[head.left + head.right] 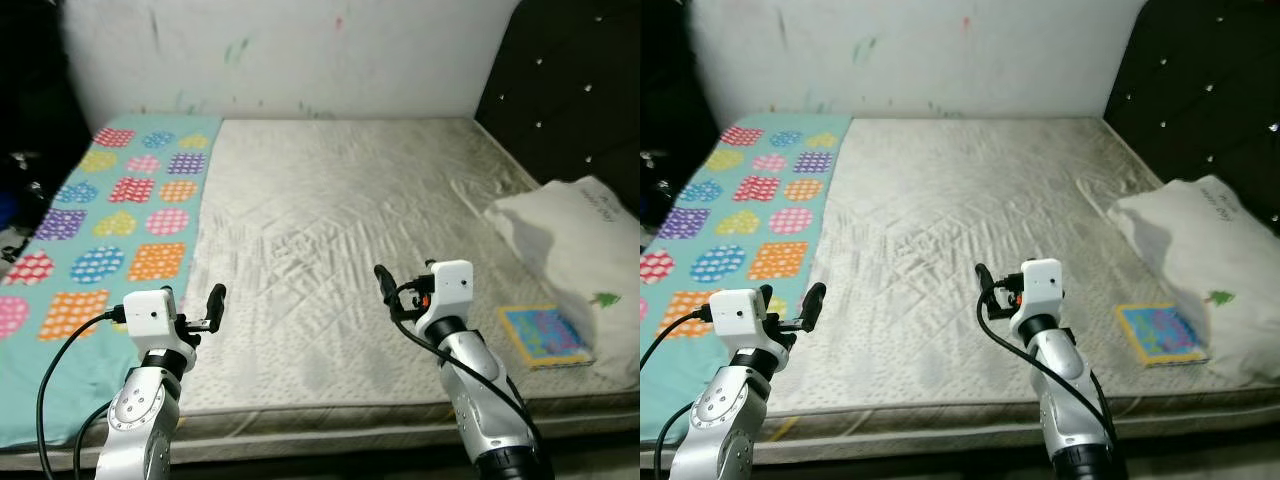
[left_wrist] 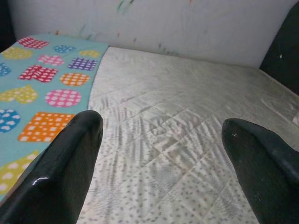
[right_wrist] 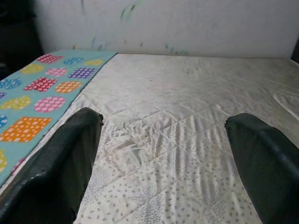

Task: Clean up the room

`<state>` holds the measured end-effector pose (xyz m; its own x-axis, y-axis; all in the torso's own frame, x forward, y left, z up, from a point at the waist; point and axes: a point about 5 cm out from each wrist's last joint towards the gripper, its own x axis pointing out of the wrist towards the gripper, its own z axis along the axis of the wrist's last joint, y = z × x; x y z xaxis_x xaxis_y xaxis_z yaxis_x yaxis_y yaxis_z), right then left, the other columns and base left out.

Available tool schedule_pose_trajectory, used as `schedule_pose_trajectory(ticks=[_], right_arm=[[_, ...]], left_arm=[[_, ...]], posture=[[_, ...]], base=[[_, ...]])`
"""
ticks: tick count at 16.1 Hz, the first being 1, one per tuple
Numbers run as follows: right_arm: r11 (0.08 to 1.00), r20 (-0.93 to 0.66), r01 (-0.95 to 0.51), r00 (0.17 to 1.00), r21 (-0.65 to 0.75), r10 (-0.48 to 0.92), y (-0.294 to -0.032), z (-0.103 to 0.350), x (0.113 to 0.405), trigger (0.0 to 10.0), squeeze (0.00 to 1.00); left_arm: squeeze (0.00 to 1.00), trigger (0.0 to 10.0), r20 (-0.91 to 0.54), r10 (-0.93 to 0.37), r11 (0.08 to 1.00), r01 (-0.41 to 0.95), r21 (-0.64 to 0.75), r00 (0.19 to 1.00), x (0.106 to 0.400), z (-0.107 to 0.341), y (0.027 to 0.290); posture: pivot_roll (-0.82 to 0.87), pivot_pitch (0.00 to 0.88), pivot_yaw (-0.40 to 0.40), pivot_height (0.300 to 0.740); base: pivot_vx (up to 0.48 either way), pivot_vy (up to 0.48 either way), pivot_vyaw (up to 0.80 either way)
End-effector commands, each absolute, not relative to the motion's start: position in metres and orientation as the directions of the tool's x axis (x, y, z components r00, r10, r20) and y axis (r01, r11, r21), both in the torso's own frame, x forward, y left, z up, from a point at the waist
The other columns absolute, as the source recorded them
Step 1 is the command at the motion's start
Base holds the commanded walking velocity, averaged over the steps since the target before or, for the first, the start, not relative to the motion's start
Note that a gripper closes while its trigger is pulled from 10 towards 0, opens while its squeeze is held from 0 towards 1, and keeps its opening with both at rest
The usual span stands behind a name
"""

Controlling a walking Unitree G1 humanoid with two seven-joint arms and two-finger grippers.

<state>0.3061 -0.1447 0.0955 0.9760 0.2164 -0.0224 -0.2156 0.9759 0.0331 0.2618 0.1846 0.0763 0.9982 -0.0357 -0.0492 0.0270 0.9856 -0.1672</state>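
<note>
We count one bed [image 1: 350, 200], one patterned blanket [image 1: 110, 220] at left, one pillow [image 1: 575, 250], one book [image 1: 545, 335] lower right. Left gripper [image 2: 159, 154] and right gripper [image 3: 163, 154] hover released; the book lies right of the right gripper, apart.

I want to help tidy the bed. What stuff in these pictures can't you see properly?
- Book: the cover picture is too small to read.
- Dark things beside the patterned blanket: too shadowy and cut by the picture's edge.
- Pillow: its right side runs off the edge.
</note>
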Motion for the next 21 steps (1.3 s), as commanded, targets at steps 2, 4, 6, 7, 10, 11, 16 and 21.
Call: schedule_pose_trajectory(ticks=[2, 4, 6, 7, 10, 11, 16, 21], right_arm=[[0.982, -0.032, -0.186, 0.982, 0.028, 0.187, -0.1556, 0.0935, 0.3042, 10.0, 0.00], [0.982, -0.029, -0.185, 0.982, 0.030, 0.185, -0.1561, 0.0937, 0.3047, 10.0, 0.00], [0.982, -0.030, -0.185, 0.982, 0.030, 0.185, -0.1561, 0.0932, 0.3041, 10.0, 0.00], [0.982, -0.032, -0.185, 0.982, 0.031, 0.186, -0.1561, 0.0927, 0.3037, 10.0, 0.00], [0.982, -0.040, -0.186, 0.981, 0.043, 0.188, -0.1561, 0.0911, 0.3032, 10.0, 0.00], [0.981, -0.041, -0.187, 0.981, 0.046, 0.189, -0.1560, 0.0908, 0.3031, 10.0, 0.00], [0.981, -0.039, -0.190, 0.981, 0.041, 0.191, -0.1564, 0.0916, 0.3031, 10.0, 0.00], [0.982, -0.045, -0.187, 0.981, 0.037, 0.189, -0.1570, 0.0899, 0.3025, 10.0, 0.00]], left_arm=[[0.00, 10.0, -0.054, -0.055, 0.984, 0.045, -0.171, 0.997, 0.2626, 0.0757, 0.1770], [0.00, 10.0, -0.057, -0.059, 0.984, 0.048, -0.173, 0.997, 0.2629, 0.0750, 0.1751], [0.00, 10.0, -0.057, -0.060, 0.983, 0.049, -0.175, 0.997, 0.2633, 0.0750, 0.1751], [0.00, 10.0, -0.056, -0.060, 0.983, 0.049, -0.175, 0.997, 0.2634, 0.0752, 0.1752], [0.00, 10.0, -0.019, -0.076, 0.978, 0.071, -0.196, 0.997, 0.2624, 0.0786, 0.1753], [0.00, 10.0, -0.024, -0.091, 0.976, 0.084, -0.203, 0.996, 0.2622, 0.0784, 0.1745], [0.00, 10.0, -0.001, -0.113, 0.967, 0.110, -0.228, 0.994, 0.2624, 0.0816, 0.1725], [0.00, 10.0, -0.002, -0.120, 0.965, 0.116, -0.234, 0.993, 0.2623, 0.0817, 0.1727]], posture=[[0.00, 0.000, -0.004, 0.740], [0.00, 0.000, -0.003, 0.740], [0.00, 0.000, -0.001, 0.740], [0.00, 0.000, -0.001, 0.740], [0.00, 0.000, -0.001, 0.740], [0.00, 0.000, -0.001, 0.740], [-0.01, 0.000, -0.001, 0.740], [-0.01, 0.000, 0.001, 0.740]], base=[[0.000, 0.480, 0.00], [0.000, 0.480, 0.00], [0.000, 0.480, 0.00], [0.000, 0.480, 0.00], [0.000, 0.087, 0.00], [0.000, 0.000, 0.00], [0.000, 0.000, 0.00], [0.285, 0.000, 0.00]])
